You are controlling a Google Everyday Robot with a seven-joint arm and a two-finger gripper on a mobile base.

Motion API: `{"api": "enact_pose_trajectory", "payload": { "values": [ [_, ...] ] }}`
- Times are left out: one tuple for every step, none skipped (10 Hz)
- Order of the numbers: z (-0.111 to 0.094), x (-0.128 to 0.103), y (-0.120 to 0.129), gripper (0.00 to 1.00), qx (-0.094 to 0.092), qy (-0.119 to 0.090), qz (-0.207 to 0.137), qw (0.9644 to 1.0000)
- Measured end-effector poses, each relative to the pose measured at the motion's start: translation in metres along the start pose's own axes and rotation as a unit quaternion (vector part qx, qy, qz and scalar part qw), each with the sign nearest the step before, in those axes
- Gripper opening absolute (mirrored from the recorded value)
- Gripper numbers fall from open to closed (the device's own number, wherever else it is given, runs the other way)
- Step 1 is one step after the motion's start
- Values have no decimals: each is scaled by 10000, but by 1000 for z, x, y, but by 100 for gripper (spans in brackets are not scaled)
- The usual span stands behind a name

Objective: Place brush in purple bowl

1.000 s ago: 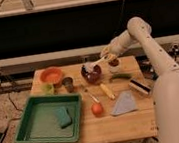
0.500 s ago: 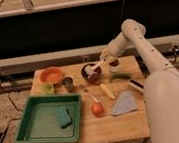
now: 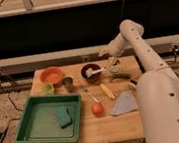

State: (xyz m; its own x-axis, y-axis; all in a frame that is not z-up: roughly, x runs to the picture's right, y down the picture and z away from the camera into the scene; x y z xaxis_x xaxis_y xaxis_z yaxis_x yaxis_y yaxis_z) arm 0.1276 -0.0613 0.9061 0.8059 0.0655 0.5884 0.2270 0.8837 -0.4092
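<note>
The purple bowl [image 3: 89, 67] stands at the back middle of the wooden table [image 3: 87, 132]. The brush [image 3: 96, 73] lies in it, head inside and white handle sticking out over the right rim. My gripper [image 3: 105, 52] hangs a little above and to the right of the bowl, open and clear of the brush handle. My arm reaches in from the lower right.
An orange bowl [image 3: 51, 75], a light green cup [image 3: 47, 88] and a metal cup [image 3: 68, 82] stand left of the bowl. A green tray [image 3: 36, 125] holds a sponge [image 3: 64, 116]. A thin utensil [image 3: 90, 95], yellow item [image 3: 107, 90], orange fruit [image 3: 97, 108], grey cloth [image 3: 124, 102], white cup [image 3: 114, 66] lie nearby.
My gripper has let go of the brush and come down a little. The brush now rests in the purple bowl.
</note>
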Motion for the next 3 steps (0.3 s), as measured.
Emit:
{"api": "enact_pose_trajectory", "payload": {
  "values": [
    [-2,4,0,63,45,17,37,10000],
    [-3,6,1,63,47,20,50,10000],
    [-3,6,1,63,48,20,50,10000]
  ]
}}
